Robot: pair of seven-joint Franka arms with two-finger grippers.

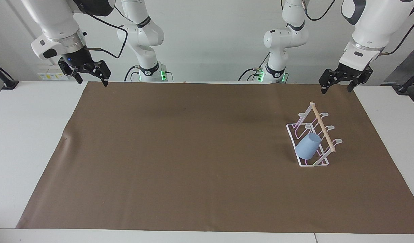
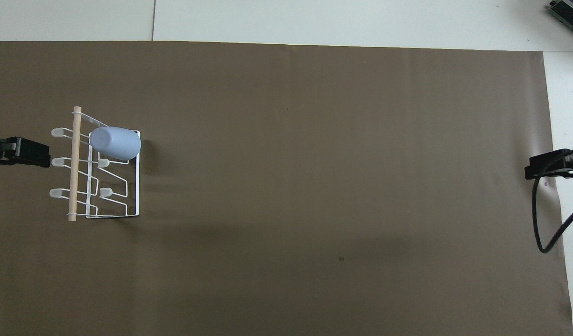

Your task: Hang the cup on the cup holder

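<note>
Two arms stand at the robots' edge of a white table, both raised and holding nothing. Most of the tabletop is covered by a brown mat, flat apart from a slight wrinkle at its edge toward the right arm's end. A plain pale wall runs along the robots' side of the room, with cables trailing from the arm bases and green lights lit at both bases.

The cup holder sits on the mat toward the left arm's end: white wire base, slanted prongs with rounded tips, light wooden dowel along the top. In the overhead view the cup holder has the dowel running along its side toward the left arm's end.

The cup, light blue, hangs tilted on a prong at the rack's end farthest from the robots, mouth down toward the base. The overhead view shows the cup lying over the wire base, closed bottom toward the dowel.

Left gripper: over the mat near the middle of its own end, jaws apart, well clear of the rack. Overhead, the left gripper shows only as a dark tip at the frame edge.

Right gripper: over the mat's edge at its own end, jaws apart; the right gripper waits there.
</note>
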